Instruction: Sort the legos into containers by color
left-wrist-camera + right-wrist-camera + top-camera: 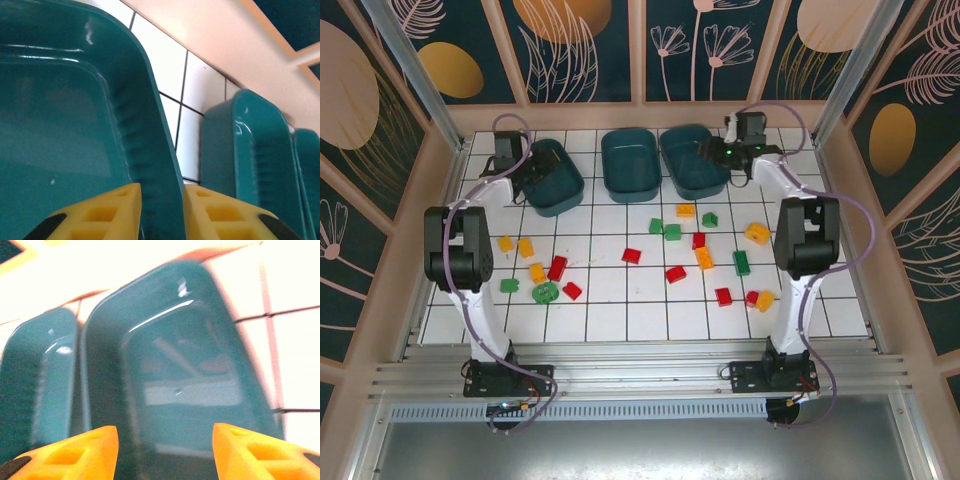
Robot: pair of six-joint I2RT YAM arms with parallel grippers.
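Behind both sets of jaws, back toward the arm bases, the small plastic lego bricks in red, green and yellow-orange [675, 273] lie loose on the white tiled floor [610, 300]. None is between the fingers of either arm.

The left gripper [528, 173] [162, 216] has its yellow fingers [95, 215] partly open above the left dark teal rectangular plastic tub [570, 192] [65, 115]. Both fingers are above the tub, and the narrow gap between them is empty. The rim runs straight away from the jaws, then bends left at a rounded corner. From above, this tub lies askew, its long axis diagonal and its far end leaning left. Its inside, left of the jaws, is bare.

To the right of those jaws, apart from the left tub, stands the middle teal tub [630, 165] [245, 150]. Its long axis points almost straight away from the arm bases.

The right gripper [713, 152] [165, 450] hangs with its jaws spread wide and nothing between them. Just beyond and below them sits the right teal tub [692, 168] [190, 365]. It lies lengthwise away from the jaws with its far end tipped slightly left. Only reflections show on its glossy floor. The middle tub [45, 380] lies just left of these jaws, close beside the right one.
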